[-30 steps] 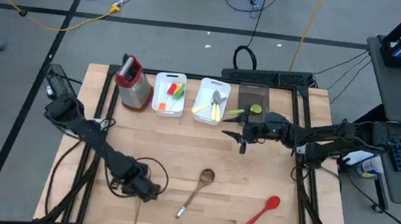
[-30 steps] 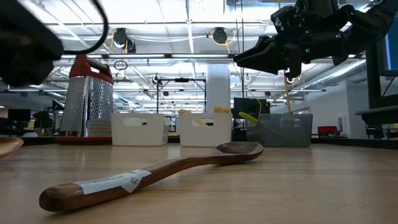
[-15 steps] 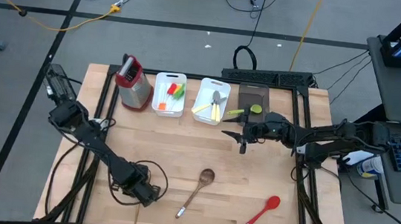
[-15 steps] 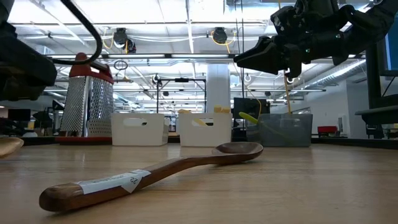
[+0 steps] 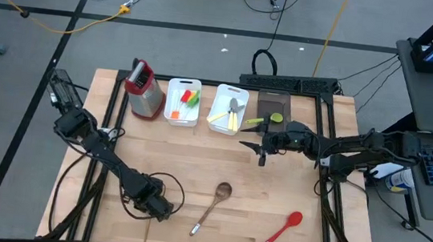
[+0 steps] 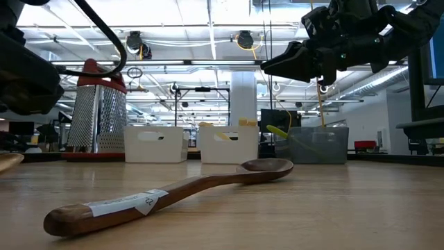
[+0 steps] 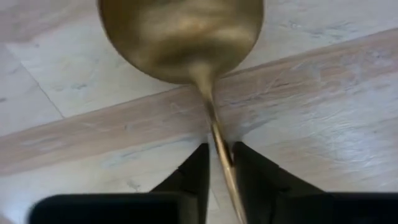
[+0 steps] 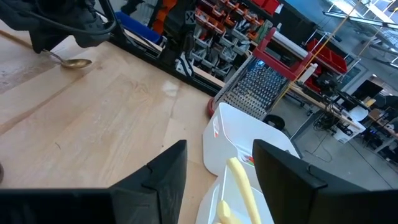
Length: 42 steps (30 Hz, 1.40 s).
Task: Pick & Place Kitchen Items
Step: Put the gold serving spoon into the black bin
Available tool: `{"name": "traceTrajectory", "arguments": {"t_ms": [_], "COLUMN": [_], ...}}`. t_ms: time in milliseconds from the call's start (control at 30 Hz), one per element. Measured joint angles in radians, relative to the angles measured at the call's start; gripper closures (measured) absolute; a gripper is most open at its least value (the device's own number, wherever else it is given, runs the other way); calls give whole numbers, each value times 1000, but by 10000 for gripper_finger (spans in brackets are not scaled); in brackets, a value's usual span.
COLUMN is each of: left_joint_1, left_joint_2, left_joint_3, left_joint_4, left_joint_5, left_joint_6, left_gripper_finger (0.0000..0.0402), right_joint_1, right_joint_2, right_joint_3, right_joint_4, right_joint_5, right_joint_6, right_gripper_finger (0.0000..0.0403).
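Note:
The gold ladle lies on the near left of the table, its thin handle pointing at the near edge. My left gripper stands over it, fingers closing around the handle just behind the bowl. The brown wooden spoon and the red spoon lie flat on the near half of the table. My right gripper is open and empty, well above the table in front of the bins. My left gripper has the ladle's handle at the neck behind the bowl between its two fingers, not yet pinched. The fingers come from above and lie across the handle. The bowl looks to be on or just above the table; I cannot tell which.
At the far edge stand a metal grater, a white bin with small red, orange and green pieces, a white bin with a spoon and cream-handled knives, and a grey bin with a green spatula.
My left gripper has come down over the gold ladle. My right gripper has kept still.

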Motion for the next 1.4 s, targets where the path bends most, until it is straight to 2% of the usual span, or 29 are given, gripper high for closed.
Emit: {"name": "traceTrajectory", "arguments": {"t_ms": [133,300,533,700,767,933,1067,1133,1267,1400], "left_joint_1": [26,72,146,213,244,333,410,449,526,577], "left_joint_2": [0,-22,-181,-315,-357,-426,-432,-432,-432,-432], "left_joint_3": [0,-4,-5,-5,-5,-5,-4,-3,-3,-3], "left_joint_4": [-5,-12,-9,-4,0,18,118,184,315,470], "left_joint_5": [3,-41,-315,-520,-565,-602,-612,-604,-563,-549], "left_joint_6": [64,138,308,496,572,761,919,997,1142,1326], "left_gripper_finger": [388,388,394,395,394,397,395,398,394,396], "right_joint_1": [0,0,0,0,0,0,0,0,8,28], "right_joint_2": [0,0,0,0,0,0,0,0,0,1], "right_joint_3": [0,0,0,0,0,0,0,0,0,0], "right_joint_4": [0,0,0,0,-6,-8,-8,-8,0,49], "right_joint_5": [0,0,0,0,0,0,-6,-43,-187,-206], "right_joint_6": [0,-4,24,103,143,238,239,180,98,190], "right_gripper_finger": [227,227,227,227,227,227,227,227,227,227]}}
